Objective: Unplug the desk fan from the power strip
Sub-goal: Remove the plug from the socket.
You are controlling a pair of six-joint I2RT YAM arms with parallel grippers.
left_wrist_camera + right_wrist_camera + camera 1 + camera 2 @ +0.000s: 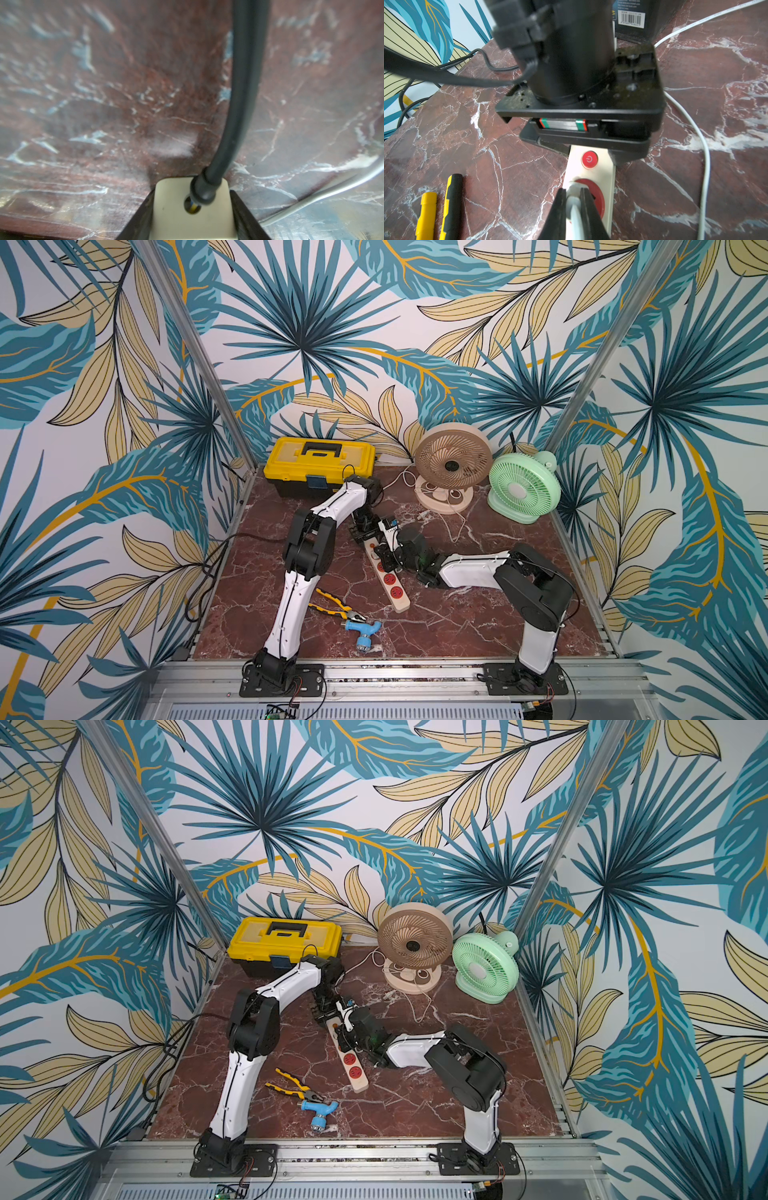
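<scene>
Power strip [392,585], a cream bar with round red sockets, lies slantwise near the middle of the red marble surface [478,626]. Its free end points toward the front edge, where both arms are mounted. A beige desk fan [453,466] stands at the back edge, toward the back right corner. A thin white cord [455,526] trails from its base toward the strip.

The step in hand appears to be the pull itself. To do it well, the left arm [291,605] should pin the strip flat and fixed. The right arm [469,568] should draw the white plug [572,188] straight out along its pins, not sideways. A slanted tug could drag the strip or let the plug slip from the narrow grip.

The left arm rises from the front left corner, elbow high, wrist pointing down at the strip's back end. The right arm reaches low from the front right corner, forearm nearly level.

The left pincer [192,216] is closed on the strip's back end, one dark finger on each side, beside its dark cord [243,83]. The right pincer [573,194] is narrow, clamped on the plug. The plug appears seated in the socket next to the round red power button [589,159].
</scene>
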